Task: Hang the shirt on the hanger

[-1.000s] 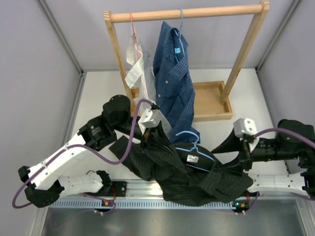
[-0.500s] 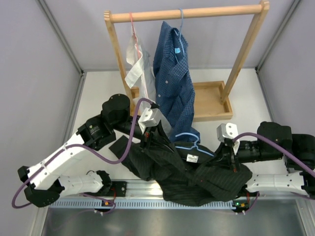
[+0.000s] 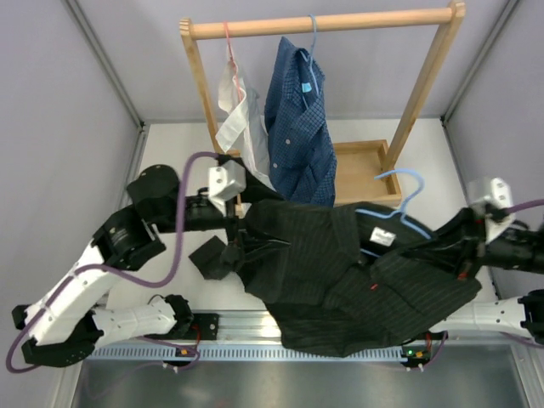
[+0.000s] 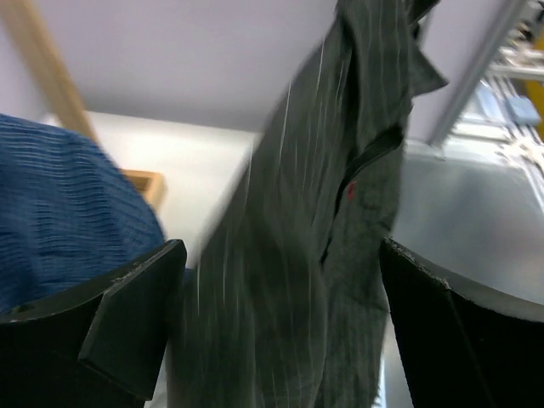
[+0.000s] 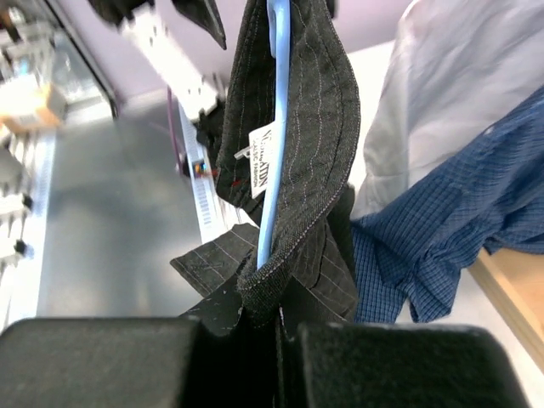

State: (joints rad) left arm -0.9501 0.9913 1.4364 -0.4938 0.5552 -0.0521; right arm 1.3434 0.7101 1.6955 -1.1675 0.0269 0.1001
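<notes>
1. The right gripper (image 5: 277, 321) has its jaws pressed together on a fold of the shirt (image 3: 340, 280) at the collar/shoulder. One arm of the hanger (image 5: 278, 76) runs inside that fold down to the fingertips.
2. The left gripper (image 4: 280, 314) has its fingers (image 4: 127, 314) wide apart with a thick bunch of pinstripe cloth between them. The top view shows the shirt pulled from that point, but it has just let go of the shirt.
3. The shirt is up off the table, stretched left to right between the two grippers, near of the wooden rack (image 3: 319, 24) and the blue checked shirt (image 3: 297, 127).
4. Key relation: the hanger's long axis runs left to right across the collar area, with its hook pointing far. Its right end is buried at the right gripper. Its left end is hidden under the cloth, apparently already sleeved, and points toward the left gripper, which is well apart from it.
5. The right arm is much nearer the hanger. Judgement: both hanger ends are in the shirt, so the left arm can move away.
6. Versus 0.5 s ago, the right gripper has swung right and the left gripper left. The shirt was a slack heap and is now pulled wide, and the hanger has shifted right and far.
</notes>
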